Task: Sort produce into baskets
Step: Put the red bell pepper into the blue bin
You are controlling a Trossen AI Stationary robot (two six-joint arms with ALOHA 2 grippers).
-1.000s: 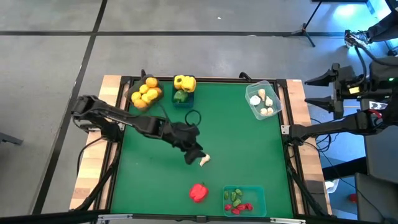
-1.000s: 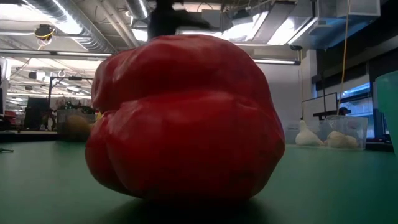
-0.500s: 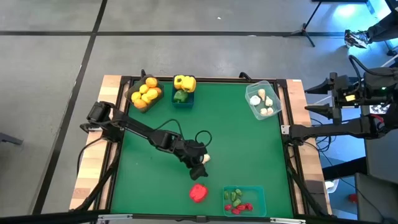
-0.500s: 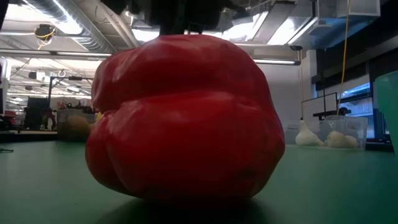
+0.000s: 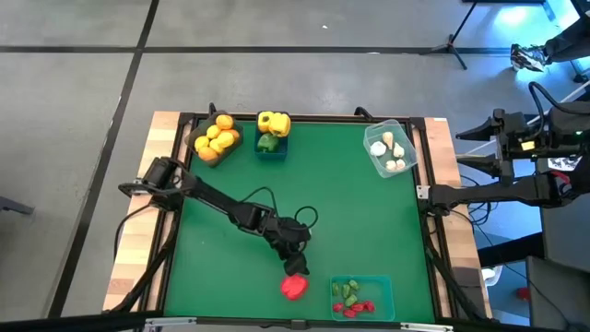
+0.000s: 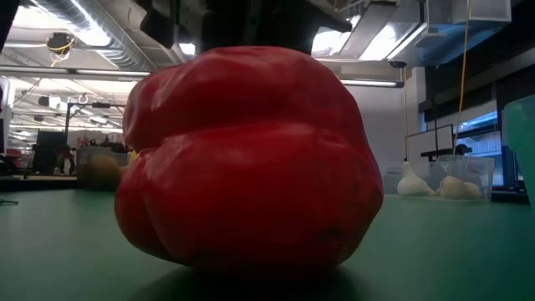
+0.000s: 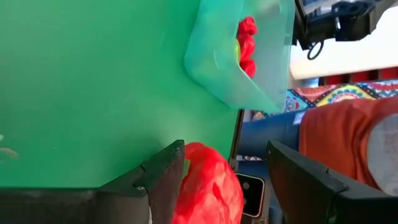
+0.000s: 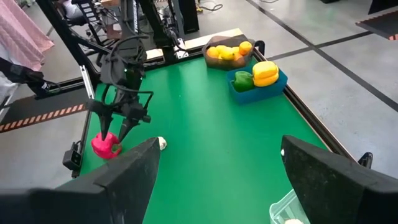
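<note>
A red bell pepper (image 5: pixel 294 287) rests on the green mat near the table's front edge; it fills the low view (image 6: pixel 251 159). My left gripper (image 5: pixel 296 270) hangs open just over it, slanting down from the far left. In the left wrist view the pepper (image 7: pixel 208 186) shows between the two fingers, close to one of them. A white garlic piece (image 8: pixel 161 144) lies on the mat behind the arm. My right gripper (image 8: pixel 217 186) waits open, raised beyond the table's right edge (image 5: pixel 470 148). My left gripper stands over the red pepper's top with one finger (image 7: pixel 165 180) right beside the pepper's side (image 7: pixel 189 165) and the other finger well away from it. Whether that finger touches the pepper, I cannot tell. The pepper sits on the mat.
The teal basket (image 5: pixel 361 295) with red and green bits stands just right of the pepper. At the far edge are the dark grey basket of yellow-orange fruits (image 5: pixel 217 138), the blue basket with yellow and green peppers (image 5: pixel 272 135) and the clear basket with garlic (image 5: pixel 389 149).
My left gripper has gone toward the table's near edge and down, tipping further downward, from beside the white garlic piece to just over the red pepper. The garlic piece and the pepper have stayed where they were.
</note>
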